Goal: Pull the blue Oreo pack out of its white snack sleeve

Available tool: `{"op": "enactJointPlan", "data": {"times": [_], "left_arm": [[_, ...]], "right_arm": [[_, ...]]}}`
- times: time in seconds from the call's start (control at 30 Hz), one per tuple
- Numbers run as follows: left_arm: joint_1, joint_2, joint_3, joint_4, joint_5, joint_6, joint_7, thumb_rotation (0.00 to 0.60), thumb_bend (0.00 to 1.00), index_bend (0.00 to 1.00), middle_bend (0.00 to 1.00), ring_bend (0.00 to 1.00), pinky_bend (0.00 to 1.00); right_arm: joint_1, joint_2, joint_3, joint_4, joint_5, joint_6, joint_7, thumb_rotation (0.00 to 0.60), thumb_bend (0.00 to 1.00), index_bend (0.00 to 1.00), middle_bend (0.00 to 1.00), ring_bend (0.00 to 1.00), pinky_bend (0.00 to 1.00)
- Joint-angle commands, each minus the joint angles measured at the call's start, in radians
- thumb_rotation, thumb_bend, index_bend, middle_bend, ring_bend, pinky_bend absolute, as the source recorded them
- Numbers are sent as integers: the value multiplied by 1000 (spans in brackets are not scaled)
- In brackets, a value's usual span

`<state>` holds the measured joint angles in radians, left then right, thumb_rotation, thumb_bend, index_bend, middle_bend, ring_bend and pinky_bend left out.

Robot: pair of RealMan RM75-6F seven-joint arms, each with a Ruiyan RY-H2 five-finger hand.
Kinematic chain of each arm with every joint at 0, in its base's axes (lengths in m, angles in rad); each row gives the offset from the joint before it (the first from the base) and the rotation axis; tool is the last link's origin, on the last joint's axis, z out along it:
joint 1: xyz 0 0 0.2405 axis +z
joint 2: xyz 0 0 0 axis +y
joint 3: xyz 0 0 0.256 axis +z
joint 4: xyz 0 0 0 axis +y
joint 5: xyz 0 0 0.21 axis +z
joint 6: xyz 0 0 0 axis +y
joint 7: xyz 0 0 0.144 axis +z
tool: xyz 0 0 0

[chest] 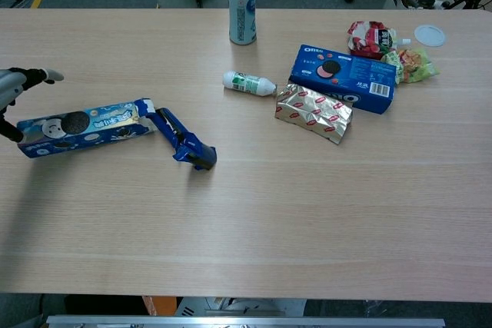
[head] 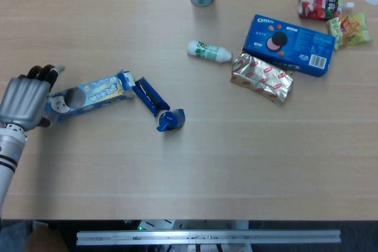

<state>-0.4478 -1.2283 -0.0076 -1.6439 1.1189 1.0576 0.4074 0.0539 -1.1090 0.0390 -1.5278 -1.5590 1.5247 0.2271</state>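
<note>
- left hand grips oreo sleeve; its open end touches blue wrapper.
- oreo box, foil pack, small bottle close together.
- right hand unseen.

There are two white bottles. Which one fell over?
The small bottle with the green label, beside the silver foil packet, lies on its side. The taller bottle at the table's far edge stands upright.

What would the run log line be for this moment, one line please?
left hand: holds Oreo sleeve by its end | sleeve tip beside dark blue pack on table | right hand: not in view
</note>
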Motion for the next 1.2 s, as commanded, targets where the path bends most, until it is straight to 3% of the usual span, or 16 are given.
{"op": "enactJointPlan", "data": {"times": [0.03,0.2,0.47,0.83,1.2], "left_arm": [[0,6,-2,-8,-9,-5,-4,600,157,24,15,19,282],[10,42,-11,-37,-1,22,-17,600,142,0,0,0,245],[86,117,-28,-87,25,169,-63,600,142,5,6,14,245],[244,147,31,-108,192,417,-76,600,143,71,73,60,245],[290,146,29,-110,229,447,-92,600,143,71,82,62,246]], "right_arm": [[-1,1,1,1,0,1,1,600,306,326,372,304,222],[-2,3,2,-1,-2,5,2,600,306,326,372,305,222],[-5,4,3,0,4,4,0,600,306,326,372,305,222],[-13,8,3,-7,7,11,-6,600,306,326,372,305,222],[-14,12,0,-21,-3,14,-15,600,306,326,372,305,222]]}}
